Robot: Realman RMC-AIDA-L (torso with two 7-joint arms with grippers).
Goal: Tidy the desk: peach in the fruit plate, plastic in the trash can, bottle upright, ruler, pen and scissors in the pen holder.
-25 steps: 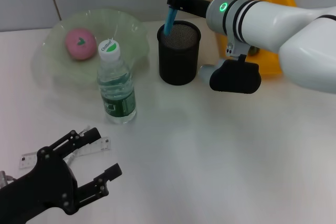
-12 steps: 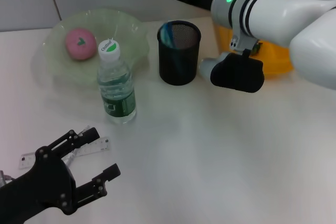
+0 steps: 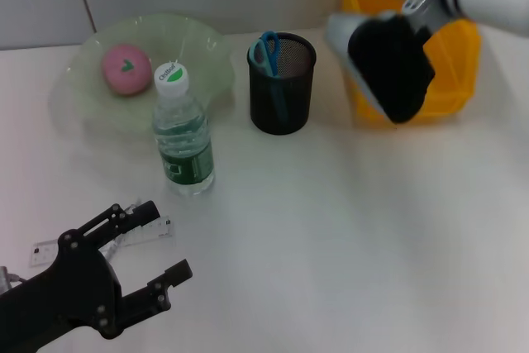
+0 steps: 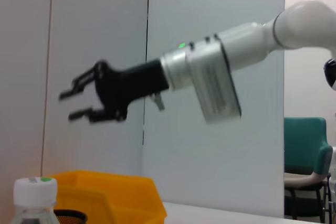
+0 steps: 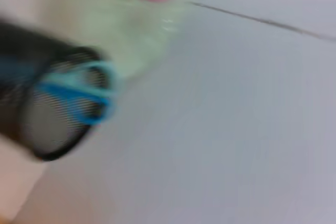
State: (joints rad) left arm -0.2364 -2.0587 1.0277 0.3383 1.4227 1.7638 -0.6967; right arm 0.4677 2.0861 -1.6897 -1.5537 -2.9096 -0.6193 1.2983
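The pink peach (image 3: 126, 68) lies in the green fruit plate (image 3: 202, 51). An upright bottle (image 3: 183, 136) stands in front of the plate. The blue scissors (image 3: 266, 50) rest inside the black mesh pen holder (image 3: 282, 101), handles up. My right gripper (image 4: 71, 106) hangs open and empty high above the table, behind the holder. A clear ruler (image 3: 48, 249) lies flat at the near left, partly under my left gripper (image 3: 165, 241), which is open well above it. The pen is partly in view under my left gripper; the plastic is out of view. The right wrist view shows the scissors (image 5: 79, 95) in the holder (image 5: 47, 129).
The yellow trash can (image 3: 450, 72) stands to the right of the pen holder, partly behind my right arm's black wrist block (image 3: 388, 64). A grey panelled wall runs behind the table.
The scissors left my right gripper and dropped into the pen holder. The right arm then rose and pulled back to the right. The left arm has not moved.
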